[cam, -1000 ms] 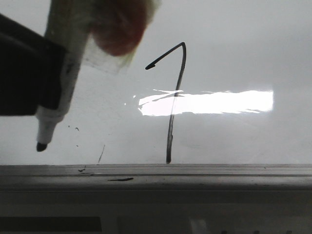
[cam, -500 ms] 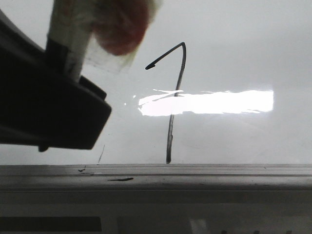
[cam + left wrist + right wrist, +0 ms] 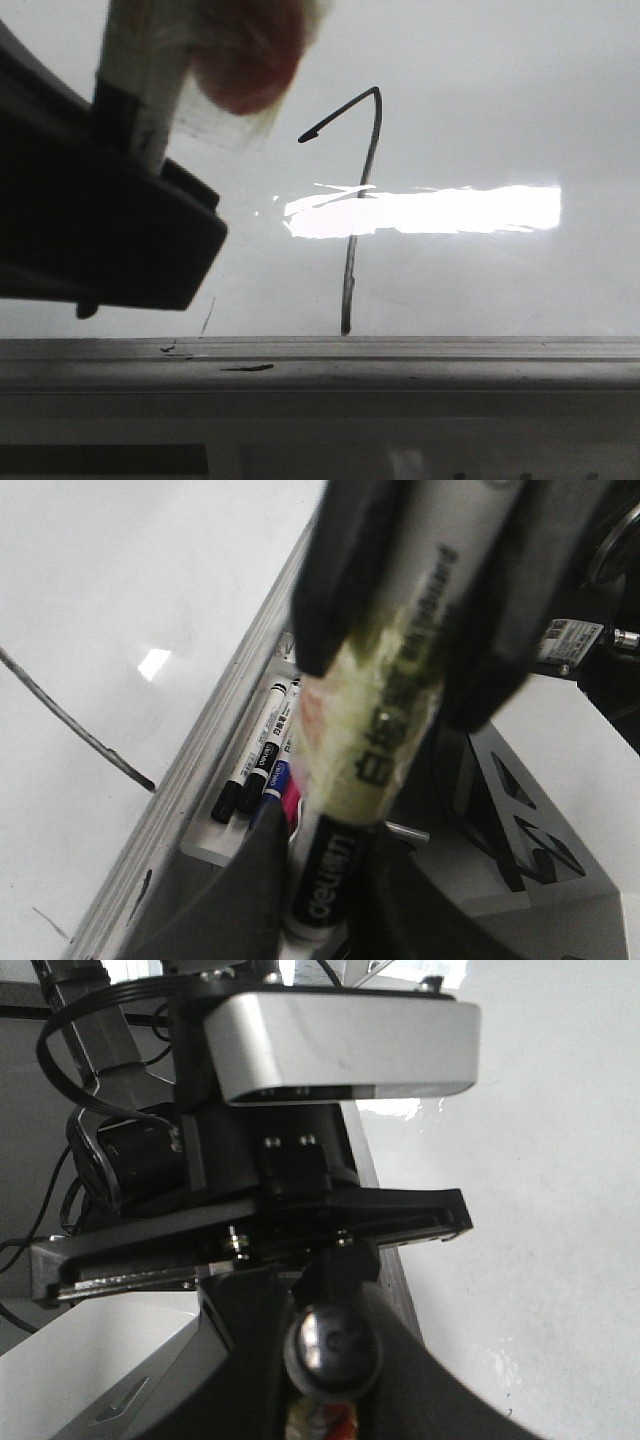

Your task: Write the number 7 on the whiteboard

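Lately changed, front view: one second ago the marker's [image 3: 140, 70] black tip hung bare; since half a second ago a dark blurred body [image 3: 100, 220], nearest the lens, has covered that end. Whose arm it belongs to, cannot tell

Counts, near to far:
- one left gripper [image 3: 420, 630], fingers [image 3: 340, 580] clamped on the marker's barrel
- one right gripper [image 3: 330, 1400], its blurred fingers either side of a round black end [image 3: 333, 1350]; gripping or not, cannot tell
- one tray [image 3: 215, 845] beside the rail, three spare markers [image 3: 255, 780] plus a pink end
- one grey rail [image 3: 400, 350]
- one whiteboard [image 3: 500, 100], one glare patch [image 3: 450, 210], one short scratch [image 3: 207, 316]
- one number 7 [image 3: 351, 260], unchanged: stem crosses the glare, foot just above the rail, right of the marker, apart from it
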Robot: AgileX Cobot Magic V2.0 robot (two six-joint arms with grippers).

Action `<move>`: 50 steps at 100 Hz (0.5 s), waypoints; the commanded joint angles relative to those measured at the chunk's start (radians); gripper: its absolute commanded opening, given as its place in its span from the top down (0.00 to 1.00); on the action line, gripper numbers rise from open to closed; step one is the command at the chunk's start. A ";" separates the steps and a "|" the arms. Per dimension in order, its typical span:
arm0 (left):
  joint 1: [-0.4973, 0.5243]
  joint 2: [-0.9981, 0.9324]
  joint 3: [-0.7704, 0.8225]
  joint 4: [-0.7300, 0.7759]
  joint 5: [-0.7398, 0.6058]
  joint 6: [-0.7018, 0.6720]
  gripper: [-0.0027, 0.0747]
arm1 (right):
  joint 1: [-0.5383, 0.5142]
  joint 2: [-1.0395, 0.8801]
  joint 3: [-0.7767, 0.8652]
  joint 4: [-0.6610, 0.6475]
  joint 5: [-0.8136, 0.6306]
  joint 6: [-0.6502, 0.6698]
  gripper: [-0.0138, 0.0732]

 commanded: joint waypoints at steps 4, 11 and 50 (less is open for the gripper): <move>-0.005 -0.006 -0.038 -0.065 -0.025 -0.033 0.99 | -0.003 -0.008 -0.025 0.025 -0.006 -0.014 0.57; -0.005 -0.006 -0.038 -0.065 -0.013 -0.033 0.99 | -0.003 -0.008 -0.025 0.037 -0.047 -0.014 0.39; -0.005 -0.005 0.007 -0.099 -0.004 -0.162 0.99 | -0.003 -0.183 -0.025 0.111 -0.236 -0.014 0.20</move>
